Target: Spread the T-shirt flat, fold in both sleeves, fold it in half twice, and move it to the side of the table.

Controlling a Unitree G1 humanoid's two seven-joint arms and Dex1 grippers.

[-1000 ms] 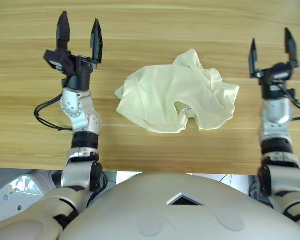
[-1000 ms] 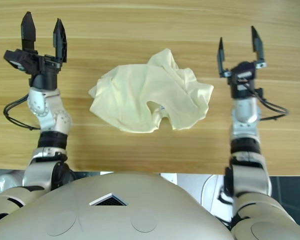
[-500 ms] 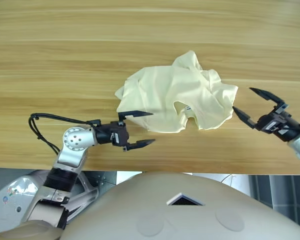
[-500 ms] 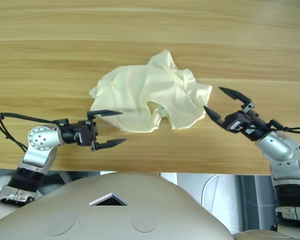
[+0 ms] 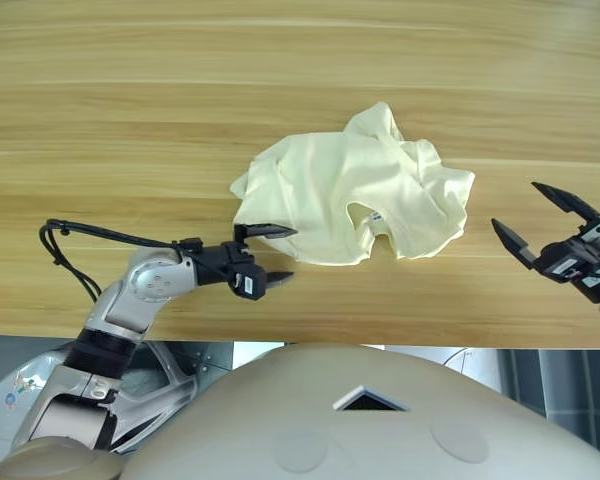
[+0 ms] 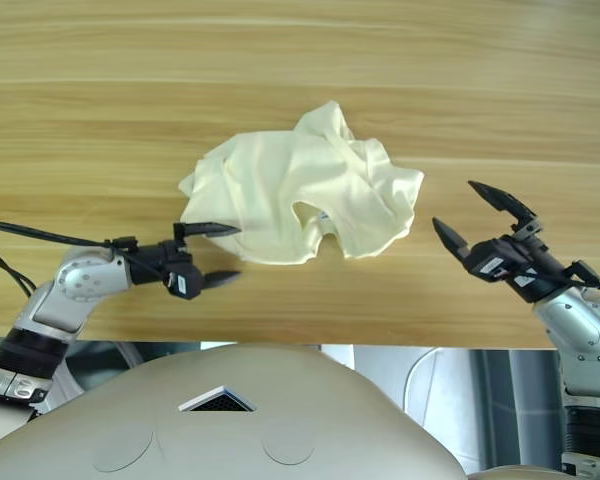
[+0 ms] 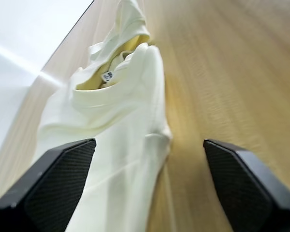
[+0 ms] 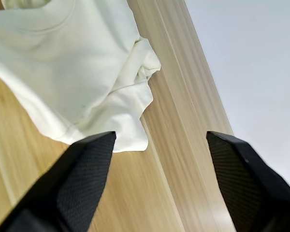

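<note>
A pale yellow T-shirt [image 5: 355, 195] lies crumpled in a heap at the middle of the wooden table [image 5: 130, 120], its collar and label facing the near edge. My left gripper [image 5: 292, 253] is open and low over the table, its far fingertip at the shirt's near-left corner. In the left wrist view the T-shirt [image 7: 116, 125] lies between and beyond the fingers [image 7: 53, 183]. My right gripper [image 5: 514, 204] is open, to the right of the shirt and apart from it. The right wrist view shows the shirt's edge [image 8: 72, 72] ahead of the right gripper [image 8: 160, 135].
The table's near edge [image 5: 380, 338] runs just below both grippers. A black cable [image 5: 80, 240] loops beside the left arm. Bare wood stretches far behind the shirt and to its left and right.
Both arms swung down from pointing away to lying low and aimed at the shirt. Since half a second ago the right gripper has backed off to the right and the left fingers have narrowed slightly.
</note>
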